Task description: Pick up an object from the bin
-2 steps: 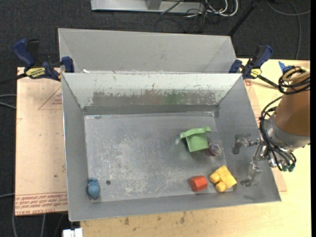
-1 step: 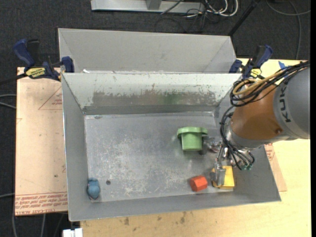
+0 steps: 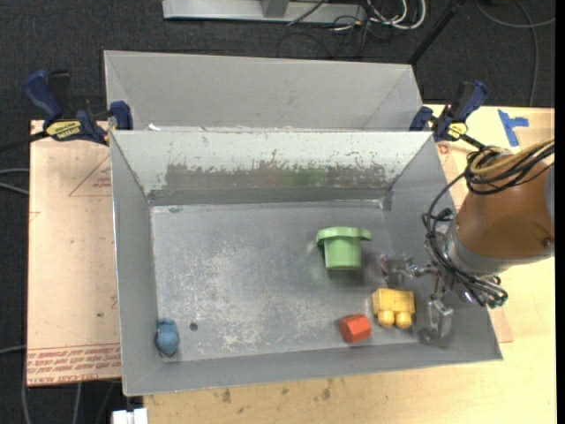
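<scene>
Though the pincer (image 3: 425, 300) hangs low inside the grey bin (image 3: 132, 263), close against the wall on the arm's side, nothing can be seen gripped in it, and whether it is released or clenched I cannot tell from this angle. I judge the step in hand to be the approach, with the grasp not yet made.

Nearest to the pincer is a lumpy yellow toy piece (image 3: 393, 308), lying just beside it on the side away from the arm. This looks like the likeliest thing to be taken. A little beyond that, and slightly nearer the bin's front wall, sits a small orange-red block (image 3: 356, 329), close to the yellow piece but apart from it. Farther from the pincer, toward the bin's back wall, a green cup-shaped thing (image 3: 340, 248) lies on its own. Well apart from the pincer, in the opposite front corner, rests a small blue thing (image 3: 167, 337).

The next move, as I judge it, calls for shifting the pincer sideways away from the wall until it stands squarely over the yellow piece, then lowering to the floor and closing round it. The orange-red block should be left undisturbed, and the wall close by leaves little room for error
</scene>
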